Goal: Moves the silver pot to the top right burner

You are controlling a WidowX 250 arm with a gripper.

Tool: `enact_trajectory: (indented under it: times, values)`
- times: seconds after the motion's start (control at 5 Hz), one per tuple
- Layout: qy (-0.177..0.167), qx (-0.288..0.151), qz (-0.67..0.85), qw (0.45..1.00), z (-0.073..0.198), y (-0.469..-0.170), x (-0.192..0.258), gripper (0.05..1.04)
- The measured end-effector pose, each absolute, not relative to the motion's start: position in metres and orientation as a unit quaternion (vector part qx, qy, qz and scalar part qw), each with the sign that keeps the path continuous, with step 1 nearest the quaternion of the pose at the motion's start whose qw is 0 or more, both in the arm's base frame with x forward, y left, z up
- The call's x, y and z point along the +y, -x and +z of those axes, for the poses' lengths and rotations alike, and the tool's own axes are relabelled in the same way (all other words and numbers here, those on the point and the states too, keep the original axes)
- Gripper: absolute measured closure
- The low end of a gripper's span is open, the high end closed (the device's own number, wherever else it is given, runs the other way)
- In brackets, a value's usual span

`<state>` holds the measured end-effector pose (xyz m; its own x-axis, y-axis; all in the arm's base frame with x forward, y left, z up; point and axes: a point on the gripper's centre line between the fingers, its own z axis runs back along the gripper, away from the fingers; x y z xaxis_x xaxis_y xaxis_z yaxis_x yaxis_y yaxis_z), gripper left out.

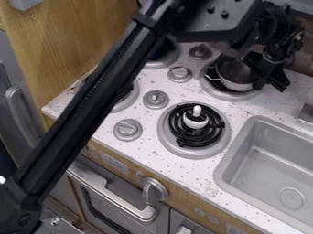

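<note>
One silver pot at the burner near the back edge of the bench! Nearly done, perhaps only release left; gripper's opening and hold: can't tell.

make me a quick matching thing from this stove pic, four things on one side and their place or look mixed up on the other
1 silver pot
2 white object
3 sink
4 counter

a speckled
b gray, cut off by the right edge
c at the top right burner
d on bare black coils

Pairs: 1-c, 2-d, 3-b, 4-a
</note>
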<state>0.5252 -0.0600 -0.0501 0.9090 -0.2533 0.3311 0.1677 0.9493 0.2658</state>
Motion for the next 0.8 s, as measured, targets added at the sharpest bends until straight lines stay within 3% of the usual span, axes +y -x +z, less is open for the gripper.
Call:
enact_trajectory:
  times: [0.2,0.4,0.6,0.8]
  values:
    - [-0.115,-0.176,-0.093,0.973,-0.051,-0.523,-0.056,0.851]
    - [-0.136,-0.177,-0.073,0.972,-0.052,-0.513,-0.045,0.590]
    - [-0.142,-0.220,-0.052,0.964,-0.009,-0.512,-0.041,0.276]
    - [-0.136,-0.223,-0.025,0.965,0.025,-0.485,-0.038,0.088]
